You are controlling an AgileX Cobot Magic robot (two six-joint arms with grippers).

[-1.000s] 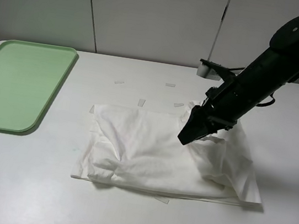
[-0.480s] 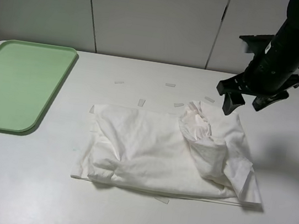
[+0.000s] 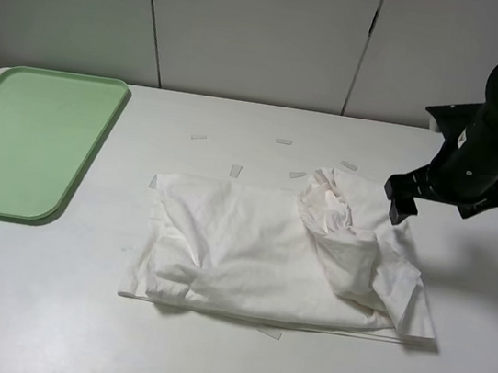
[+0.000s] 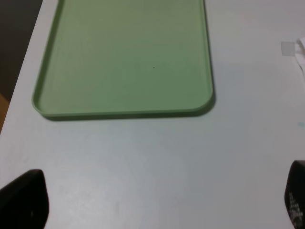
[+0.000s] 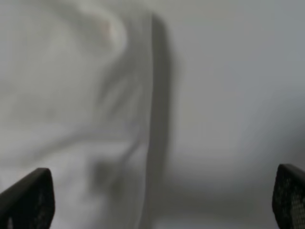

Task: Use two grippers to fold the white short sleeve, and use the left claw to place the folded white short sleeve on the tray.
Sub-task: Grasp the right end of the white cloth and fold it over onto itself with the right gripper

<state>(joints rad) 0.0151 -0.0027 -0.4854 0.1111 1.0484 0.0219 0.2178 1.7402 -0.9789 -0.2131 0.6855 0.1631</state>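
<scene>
Tape strips [image 3: 235, 171] lie on the table [image 3: 28, 304] beside the white short sleeve [image 3: 240, 250]

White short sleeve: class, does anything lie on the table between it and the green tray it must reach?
Only a small tape strip at the shirt's left edge does. Otherwise bare table separates the white short sleeve from the tray; the other small tape strips lie mostly beyond the shirt's far edge, off that path.

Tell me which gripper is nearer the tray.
Left. The left gripper hovers over the table close to a short edge of the tray; the right gripper is across the shirt from the tray.
</scene>
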